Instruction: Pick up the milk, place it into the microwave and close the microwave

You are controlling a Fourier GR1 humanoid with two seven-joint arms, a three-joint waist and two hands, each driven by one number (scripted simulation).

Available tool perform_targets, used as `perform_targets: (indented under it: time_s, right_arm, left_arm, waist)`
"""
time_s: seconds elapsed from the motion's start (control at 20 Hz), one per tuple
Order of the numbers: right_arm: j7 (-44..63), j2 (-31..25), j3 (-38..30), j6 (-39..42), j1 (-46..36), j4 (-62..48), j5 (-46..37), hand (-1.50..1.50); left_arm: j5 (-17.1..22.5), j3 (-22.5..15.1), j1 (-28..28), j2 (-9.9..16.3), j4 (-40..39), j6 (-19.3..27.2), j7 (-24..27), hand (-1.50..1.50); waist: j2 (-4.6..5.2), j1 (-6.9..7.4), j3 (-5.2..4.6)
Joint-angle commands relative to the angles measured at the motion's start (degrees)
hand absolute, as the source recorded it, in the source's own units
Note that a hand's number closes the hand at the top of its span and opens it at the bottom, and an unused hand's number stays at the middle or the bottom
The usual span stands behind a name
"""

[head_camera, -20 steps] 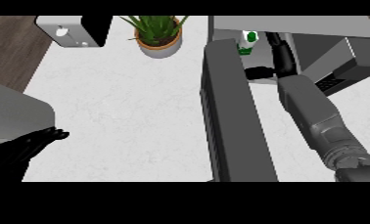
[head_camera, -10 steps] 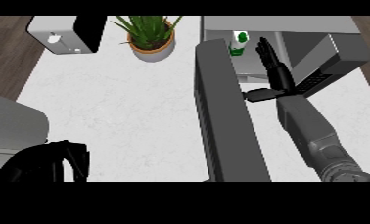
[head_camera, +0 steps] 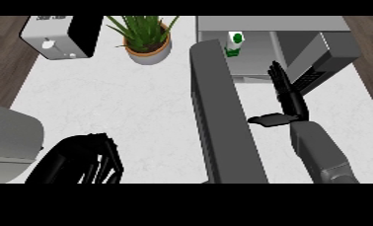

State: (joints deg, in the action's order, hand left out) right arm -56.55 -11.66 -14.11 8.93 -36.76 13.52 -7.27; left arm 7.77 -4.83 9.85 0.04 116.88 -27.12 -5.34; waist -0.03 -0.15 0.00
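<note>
Head view, left to right. Grey rounded object (head_camera: 16, 138) at the far left edge, partly cut off. Left hand (head_camera: 76, 161) low on the white counter (head_camera: 109, 96), dark fingers bent downward, nothing seen in them; whether clenched cannot be told. Toaster (head_camera: 62, 35) at the counter's upper left corner. Potted plant (head_camera: 146, 40) just right of it. Microwave door (head_camera: 222, 121) stands open, a long dark slab running down the middle. Milk (head_camera: 235, 43) sits upright inside the microwave (head_camera: 273, 25), near the left side of the cavity. Right hand (head_camera: 285, 94) right of the door, fingers straight and released, thumb out, apart from the milk.
</note>
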Motion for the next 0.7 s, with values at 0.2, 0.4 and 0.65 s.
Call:
perform_targets:
  time_s: [0.2,0.4,0.65]
  right_arm:
    - [1.4,-1.3,1.8,5.3,11.8,13.2,2.6,-1.50]
    - [0.2,-4.1,2.7,7.8,17.0,17.5,2.9,-1.50]
    - [1.8,-6.9,3.0,11.2,22.3,24.6,5.4,-1.50]
  left_arm:
    - [-6.9,-7.5,-9.8,0.0,-9.9,7.8,2.6,1.50]
    - [-14.4,-14.6,-12.4,0.0,-15.1,8.5,7.1,1.50]
    - [-16.2,-21.3,-19.3,0.0,-28.0,14.6,8.4,1.50]
  waist:
    - [-0.31,-1.12,-0.09]
    - [-0.32,-1.62,-0.11]
    - [-0.07,-1.61,-0.08]
